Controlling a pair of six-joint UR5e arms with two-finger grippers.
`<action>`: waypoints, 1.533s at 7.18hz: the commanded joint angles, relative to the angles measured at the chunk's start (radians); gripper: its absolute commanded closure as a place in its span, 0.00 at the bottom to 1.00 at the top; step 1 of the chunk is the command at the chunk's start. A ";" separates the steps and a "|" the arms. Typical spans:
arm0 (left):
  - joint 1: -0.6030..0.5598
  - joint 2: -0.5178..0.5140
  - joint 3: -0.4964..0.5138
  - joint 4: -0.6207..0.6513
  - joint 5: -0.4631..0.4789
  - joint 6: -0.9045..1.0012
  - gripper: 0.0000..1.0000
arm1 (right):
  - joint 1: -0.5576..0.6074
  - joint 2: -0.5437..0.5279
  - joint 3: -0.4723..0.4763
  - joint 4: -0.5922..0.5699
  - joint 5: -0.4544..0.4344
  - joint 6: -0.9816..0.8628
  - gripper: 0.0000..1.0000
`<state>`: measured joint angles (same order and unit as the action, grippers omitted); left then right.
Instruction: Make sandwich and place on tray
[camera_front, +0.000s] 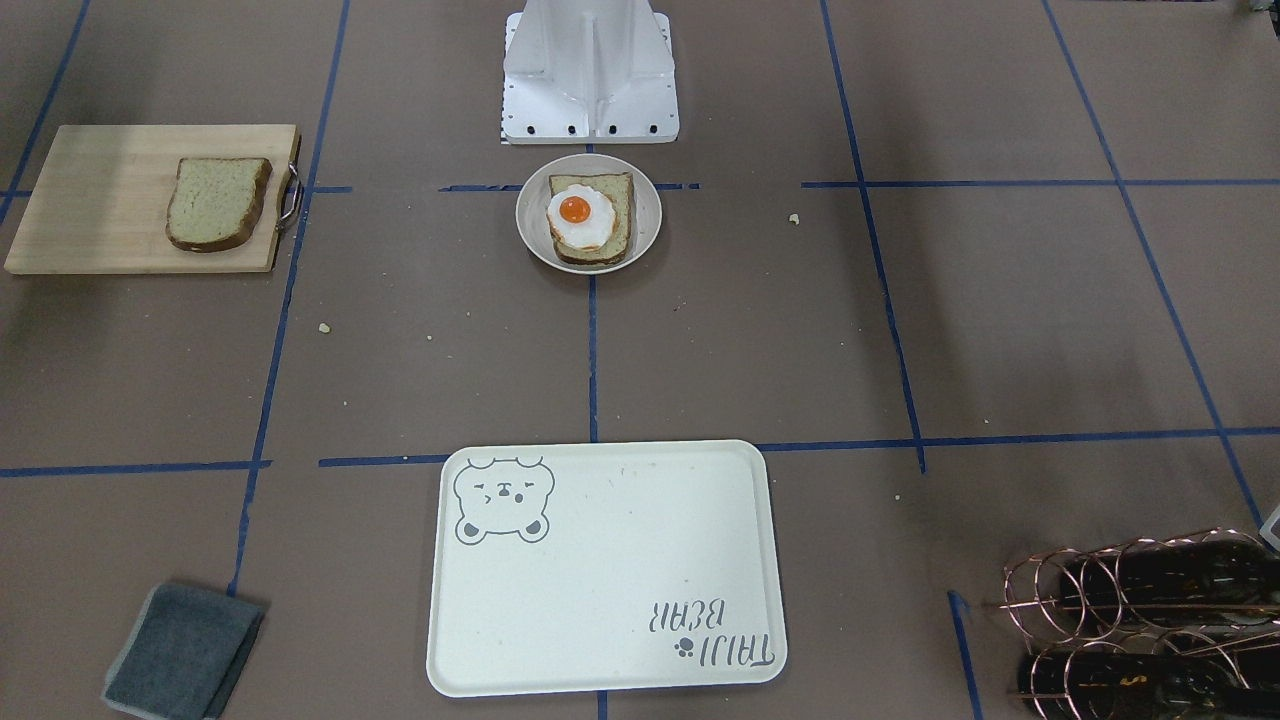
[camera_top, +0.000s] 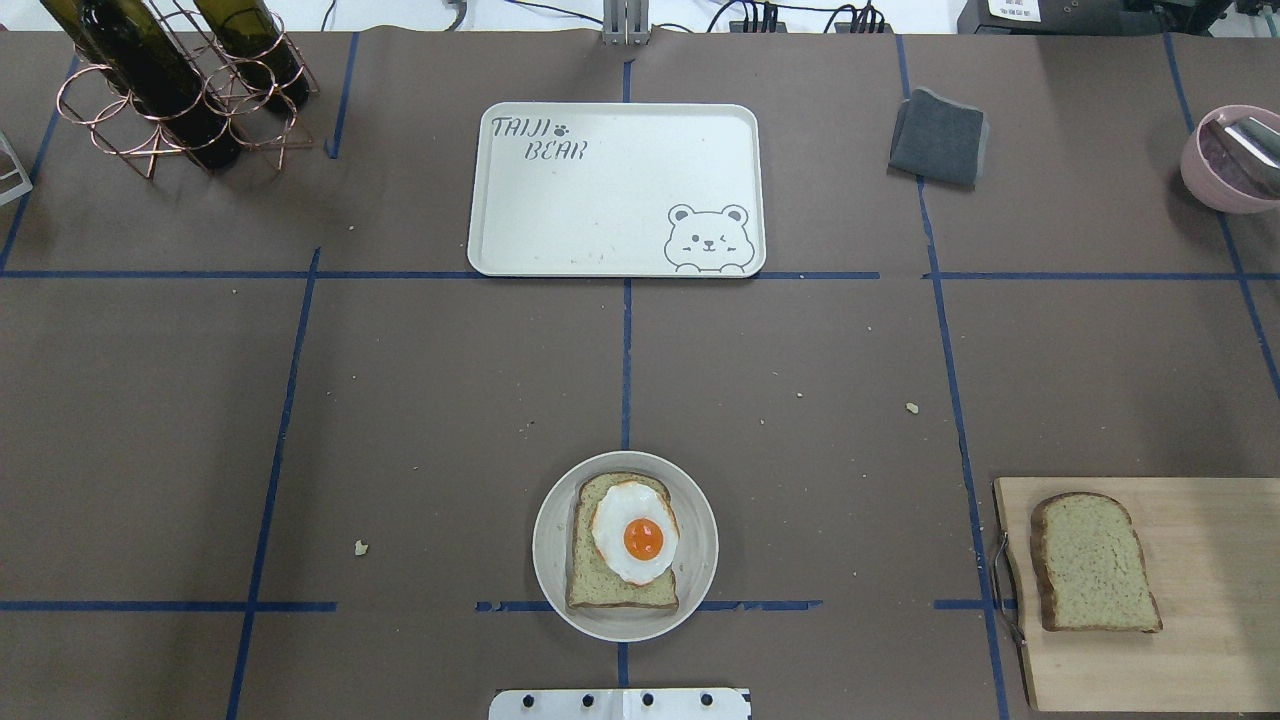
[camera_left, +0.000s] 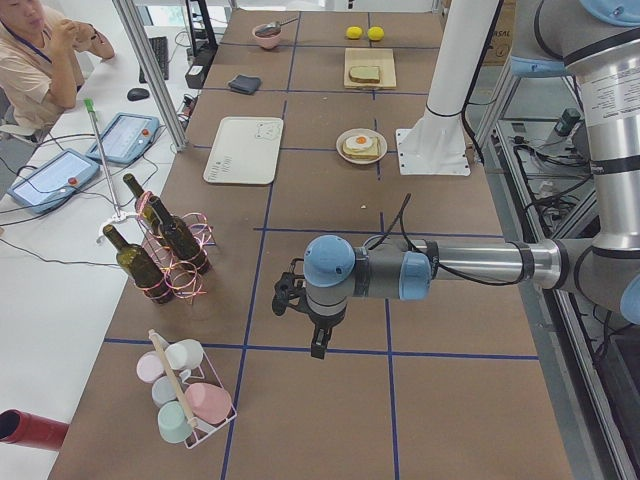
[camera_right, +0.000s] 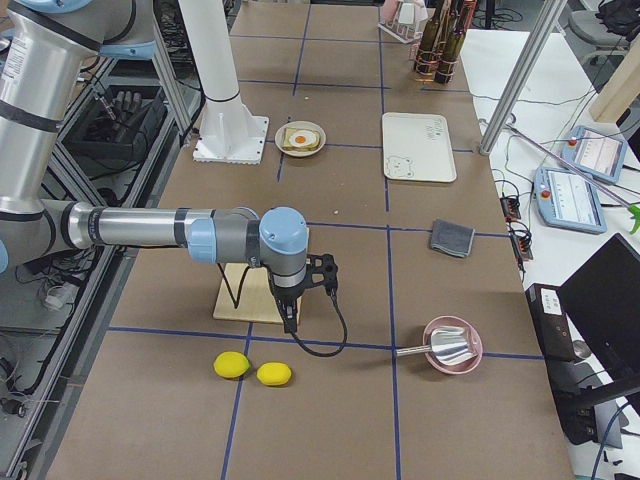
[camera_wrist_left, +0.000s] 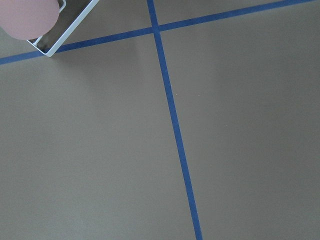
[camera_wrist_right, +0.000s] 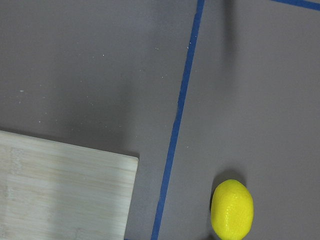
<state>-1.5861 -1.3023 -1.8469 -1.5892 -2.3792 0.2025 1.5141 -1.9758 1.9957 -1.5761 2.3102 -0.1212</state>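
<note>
One speckled bread slice lies in a grey plate near my base, with the fried egg on top, uncovered. The second slice lies on the wooden cutting board at the right. The cream bear tray is bare at the far middle. My left gripper hangs over the table far to the left, near the cup rack. My right gripper hangs by the board's outer edge, near the lemons. I cannot tell whether either gripper is open or shut.
A copper rack with wine bottles stands far left. A grey cloth and a pink bowl are far right. Two lemons lie beyond the board, one in the right wrist view. A cup rack stands left.
</note>
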 joint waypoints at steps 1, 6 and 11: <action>0.000 0.000 -0.002 0.000 -0.006 0.000 0.00 | 0.000 0.000 -0.003 -0.001 0.000 0.000 0.00; -0.002 0.000 -0.002 0.000 -0.014 0.000 0.00 | -0.009 0.018 0.063 0.045 -0.014 0.024 0.00; -0.003 0.000 0.000 0.000 -0.014 0.000 0.00 | -0.406 -0.015 0.044 0.553 0.053 0.776 0.00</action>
<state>-1.5884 -1.3017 -1.8469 -1.5892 -2.3930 0.2024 1.2313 -1.9731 2.0437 -1.1996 2.4032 0.3844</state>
